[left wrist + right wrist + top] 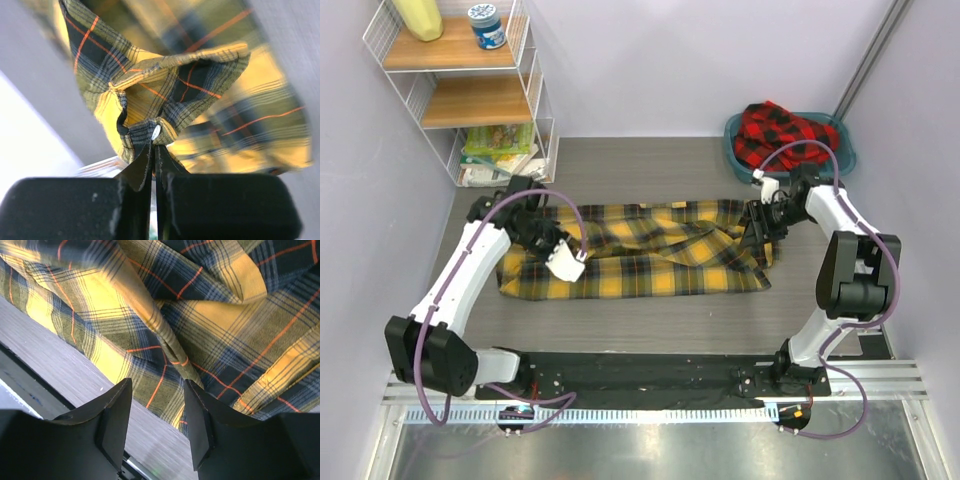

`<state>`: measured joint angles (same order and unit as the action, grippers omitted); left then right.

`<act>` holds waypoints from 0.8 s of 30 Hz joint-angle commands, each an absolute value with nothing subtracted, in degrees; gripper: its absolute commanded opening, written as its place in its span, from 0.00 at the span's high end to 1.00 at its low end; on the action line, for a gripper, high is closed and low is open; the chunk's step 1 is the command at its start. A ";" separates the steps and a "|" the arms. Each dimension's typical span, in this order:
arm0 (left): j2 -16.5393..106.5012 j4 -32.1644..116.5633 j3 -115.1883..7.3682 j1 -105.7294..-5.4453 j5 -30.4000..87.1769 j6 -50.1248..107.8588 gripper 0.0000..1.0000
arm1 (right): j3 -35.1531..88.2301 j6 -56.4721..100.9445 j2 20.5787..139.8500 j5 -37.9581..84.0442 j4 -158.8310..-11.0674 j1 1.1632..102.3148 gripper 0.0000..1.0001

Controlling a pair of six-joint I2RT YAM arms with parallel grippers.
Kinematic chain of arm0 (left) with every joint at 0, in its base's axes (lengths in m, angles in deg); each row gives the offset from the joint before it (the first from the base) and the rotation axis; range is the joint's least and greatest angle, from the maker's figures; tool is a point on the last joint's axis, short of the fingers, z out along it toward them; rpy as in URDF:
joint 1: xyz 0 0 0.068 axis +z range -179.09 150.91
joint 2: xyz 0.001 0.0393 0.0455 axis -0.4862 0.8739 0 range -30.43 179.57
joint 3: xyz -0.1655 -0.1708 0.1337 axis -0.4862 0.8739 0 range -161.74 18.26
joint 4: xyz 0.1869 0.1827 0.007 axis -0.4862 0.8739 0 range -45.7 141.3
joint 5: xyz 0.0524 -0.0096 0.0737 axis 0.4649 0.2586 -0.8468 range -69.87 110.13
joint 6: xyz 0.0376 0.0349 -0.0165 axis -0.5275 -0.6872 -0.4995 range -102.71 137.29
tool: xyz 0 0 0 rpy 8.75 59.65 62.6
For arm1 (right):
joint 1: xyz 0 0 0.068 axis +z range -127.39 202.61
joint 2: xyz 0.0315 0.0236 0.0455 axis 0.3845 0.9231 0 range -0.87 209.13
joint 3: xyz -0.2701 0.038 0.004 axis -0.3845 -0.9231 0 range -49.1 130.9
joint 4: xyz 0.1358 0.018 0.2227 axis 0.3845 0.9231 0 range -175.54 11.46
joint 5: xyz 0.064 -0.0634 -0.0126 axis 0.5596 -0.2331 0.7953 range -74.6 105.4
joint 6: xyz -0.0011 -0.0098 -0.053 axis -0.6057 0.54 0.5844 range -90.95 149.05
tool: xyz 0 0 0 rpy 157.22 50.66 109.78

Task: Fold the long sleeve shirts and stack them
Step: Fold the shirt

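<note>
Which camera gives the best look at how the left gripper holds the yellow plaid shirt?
Left wrist: the left gripper is shut on a bunched fold of the yellow shirt beside a white button. The top view hides the pinch under the gripper body; the right wrist shows only cloth below the open right gripper.

- yellow-and-black shirt [650, 255]: soft woven cloth, matt, with a fine weave showing up close
- button [156, 132] on it: small, pale, glossy
- red-and-black shirt [785, 130]: matt plaid cloth
- basin [846, 152]: smooth teal plastic
- table [620, 170]: grey, matt, streaked like wood grain
- shelf [470, 100]: white wire frame, pale wooden boards
- left gripper [154, 150] and right gripper [157, 405]: black plastic fingers with a dull sheen
- left arm [460, 275]: smooth white shell, slightly glossy
- metal sheet [620, 450] at the near edge: brushed, reflective
</note>
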<state>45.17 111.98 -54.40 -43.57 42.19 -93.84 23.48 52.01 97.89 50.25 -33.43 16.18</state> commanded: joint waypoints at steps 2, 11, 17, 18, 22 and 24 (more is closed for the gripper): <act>45.51 104.78 -45.22 -39.47 41.40 -102.41 0.97 | 25.61 52.52 98.71 48.71 -35.36 17.78 0.48; 53.07 100.72 -50.35 -32.78 43.50 -89.98 0.62 | 26.05 52.43 96.35 46.61 -36.06 21.46 0.47; 55.88 107.84 -61.10 -32.78 47.20 -36.73 0.54 | 27.28 52.52 93.97 41.07 -41.07 26.29 0.39; 55.62 108.11 -61.02 -32.78 47.46 -31.72 0.53 | 27.54 52.60 94.05 40.46 -42.20 27.09 0.38; 51.06 100.40 -52.09 -35.41 41.08 -13.96 0.51 | 29.47 52.69 95.72 37.82 -44.32 31.92 0.37; 47.99 95.90 -47.94 -38.31 36.92 -13.30 0.55 | 30.09 52.69 97.03 36.94 -45.29 33.50 0.37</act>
